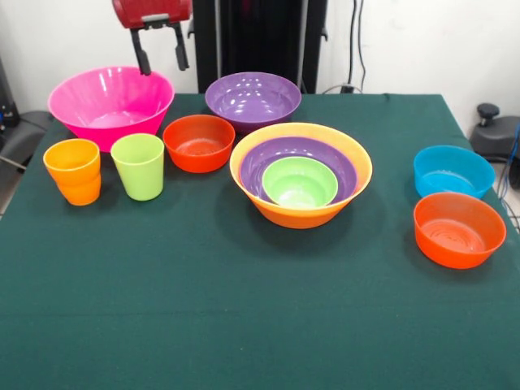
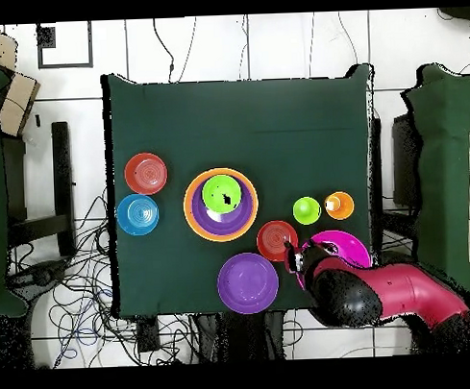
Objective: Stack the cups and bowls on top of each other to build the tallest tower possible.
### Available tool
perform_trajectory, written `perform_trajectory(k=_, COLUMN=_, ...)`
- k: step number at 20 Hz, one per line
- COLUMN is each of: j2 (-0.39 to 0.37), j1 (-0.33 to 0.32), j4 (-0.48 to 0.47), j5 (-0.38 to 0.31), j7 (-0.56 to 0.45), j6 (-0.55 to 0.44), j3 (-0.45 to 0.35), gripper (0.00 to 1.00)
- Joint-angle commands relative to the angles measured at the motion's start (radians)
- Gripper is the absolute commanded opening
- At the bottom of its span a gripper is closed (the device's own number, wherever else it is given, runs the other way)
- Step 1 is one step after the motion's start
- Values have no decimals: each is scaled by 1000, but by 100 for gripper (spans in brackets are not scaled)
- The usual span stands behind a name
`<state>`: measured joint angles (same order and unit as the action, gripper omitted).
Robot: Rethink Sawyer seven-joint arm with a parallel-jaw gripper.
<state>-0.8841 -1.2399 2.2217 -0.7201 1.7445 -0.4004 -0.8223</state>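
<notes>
My gripper [image 1: 165,69] hangs open and empty just above the right rim of the large pink bowl [image 1: 111,101] at the far left. In the overhead view the gripper [image 2: 297,258] sits beside the pink bowl [image 2: 348,244]. The tower stands mid-table: a yellow-orange bowl [image 1: 301,215] holds a purple bowl [image 1: 253,166], with the small lime-green bowl [image 1: 299,183] inside that. A second purple bowl [image 1: 253,97], a red-orange bowl [image 1: 199,142], the orange cup [image 1: 73,171] and the lime-green cup [image 1: 138,165] stand loose on the left half.
A blue bowl [image 1: 452,171] and a second red-orange bowl [image 1: 459,229] stand near the right edge of the green table [image 1: 244,325]. In the overhead view my arm [image 2: 396,293] reaches in from the bottom right.
</notes>
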Motion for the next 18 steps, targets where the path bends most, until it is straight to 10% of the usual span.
perform_trajectory(k=1, j2=72, j1=98, j4=-39, j5=-98, j7=-8, j6=42, j3=30, gripper=100)
perform_trajectory(k=13, j2=215, j1=183, j4=-214, j5=-165, j7=-34, j6=38, j3=98, gripper=100)
perform_trajectory(k=18, j2=124, j1=151, j4=-197, j5=-126, j7=-84, j6=-35, j3=59, gripper=100)
